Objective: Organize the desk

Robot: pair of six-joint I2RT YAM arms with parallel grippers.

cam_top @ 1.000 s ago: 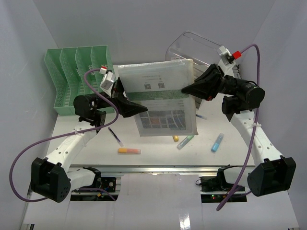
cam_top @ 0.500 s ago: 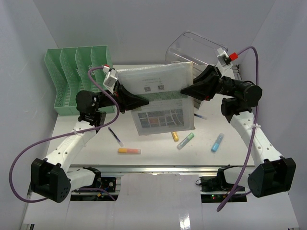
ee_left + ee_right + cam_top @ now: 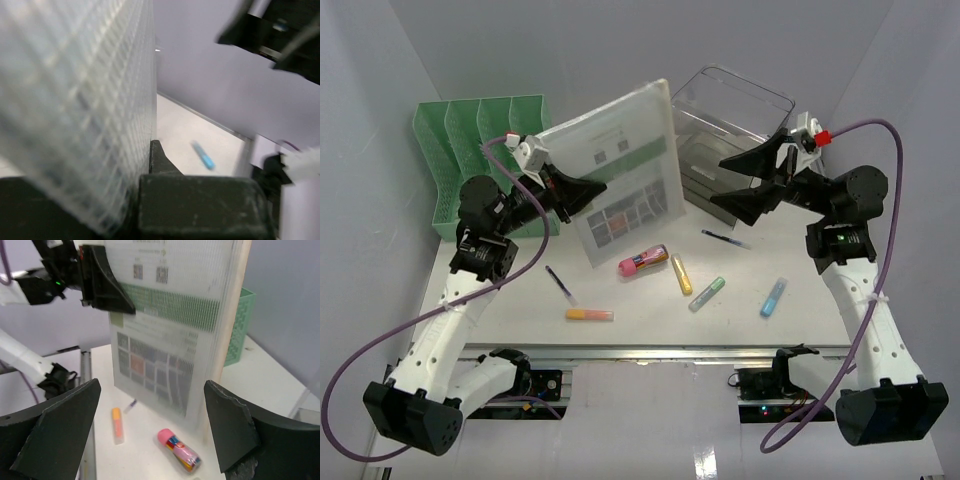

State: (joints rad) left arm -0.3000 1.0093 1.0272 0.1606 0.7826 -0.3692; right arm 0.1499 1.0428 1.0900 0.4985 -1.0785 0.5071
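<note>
Pinching the left edge of the one mesh folder [image 3: 620, 165], the left gripper [image 3: 590, 188] has its jaws pressed together on it and holds it upright and tilted over the desk [image 3: 810, 250]. Whether the folder's bottom edge touches the surface cannot be told. The right gripper [image 3: 722, 183] is spread wide, grips nothing and hangs apart from the folder's right edge, in front of the one clear box [image 3: 740, 100]. The desk is the white top beneath both arms, with one green rack [image 3: 470, 130] of four slots at its far left. Seven small things lie on it: two pens [image 3: 560, 285], four markers [image 3: 590, 314] (orange, yellow, green, blue) and one pink tube [image 3: 643, 261] just below the folder.
</note>
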